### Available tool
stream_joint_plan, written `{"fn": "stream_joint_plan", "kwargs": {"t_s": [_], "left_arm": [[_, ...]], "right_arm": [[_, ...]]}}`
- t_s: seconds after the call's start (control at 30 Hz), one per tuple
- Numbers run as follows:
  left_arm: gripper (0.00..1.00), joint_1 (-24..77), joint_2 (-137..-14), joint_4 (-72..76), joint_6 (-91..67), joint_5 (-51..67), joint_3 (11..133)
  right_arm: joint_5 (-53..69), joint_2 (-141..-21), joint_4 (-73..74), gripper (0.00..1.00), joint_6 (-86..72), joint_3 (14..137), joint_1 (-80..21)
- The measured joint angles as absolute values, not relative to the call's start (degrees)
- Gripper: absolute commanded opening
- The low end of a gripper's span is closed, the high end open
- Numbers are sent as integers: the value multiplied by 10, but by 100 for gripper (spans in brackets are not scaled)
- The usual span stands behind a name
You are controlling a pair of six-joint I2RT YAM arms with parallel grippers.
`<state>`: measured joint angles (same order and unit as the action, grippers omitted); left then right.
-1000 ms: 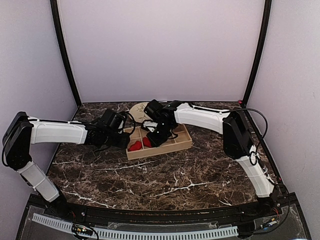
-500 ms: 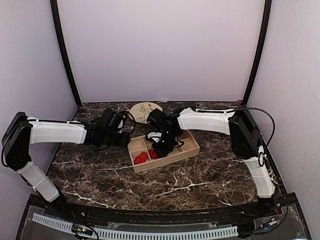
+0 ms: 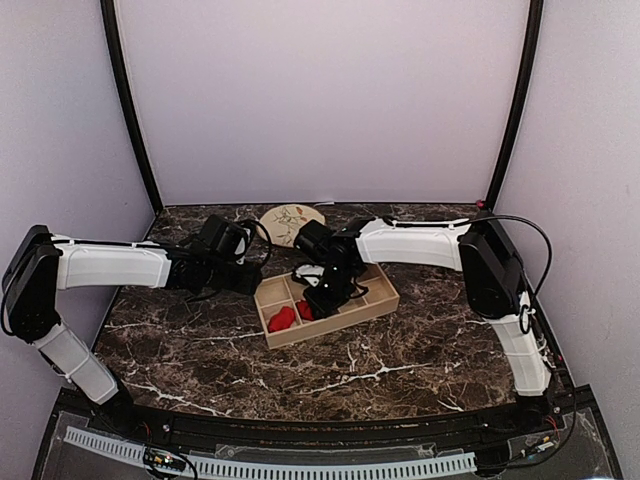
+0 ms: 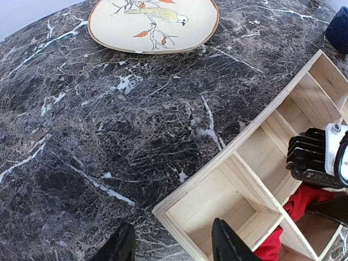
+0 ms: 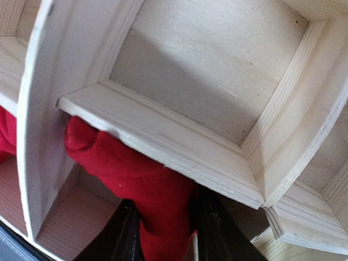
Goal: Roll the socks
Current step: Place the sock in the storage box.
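You have two bright red socks [image 3: 283,318], both bunched into soft, wrinkled lumps rather than lying flat. Each sits in its own compartment of the wooden tray [image 3: 345,318]. The first sock [image 5: 155,190] lies directly between the fingers of your right gripper [image 5: 166,231] and touches both. Its knit bulges up against the divider just ahead of the fingertips; whether it is pinched cannot be told. The second sock [image 5: 5,133] lies just beside it, past the dividing wall on that gripper's left in the wrist view, with only an edge showing. From your left gripper [image 4: 174,244], both show ahead and to the right, partly hidden.
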<state>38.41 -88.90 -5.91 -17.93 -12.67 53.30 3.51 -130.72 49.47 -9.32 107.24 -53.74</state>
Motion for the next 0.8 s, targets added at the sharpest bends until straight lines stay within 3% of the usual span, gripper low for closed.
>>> {"fn": "stream_joint_plan", "kwargs": {"t_s": [0.8], "left_arm": [[53, 384, -842, -63, -179, -131, 532]], "right_arm": [[-7, -1175, 473, 39, -136, 1019, -551]]}}
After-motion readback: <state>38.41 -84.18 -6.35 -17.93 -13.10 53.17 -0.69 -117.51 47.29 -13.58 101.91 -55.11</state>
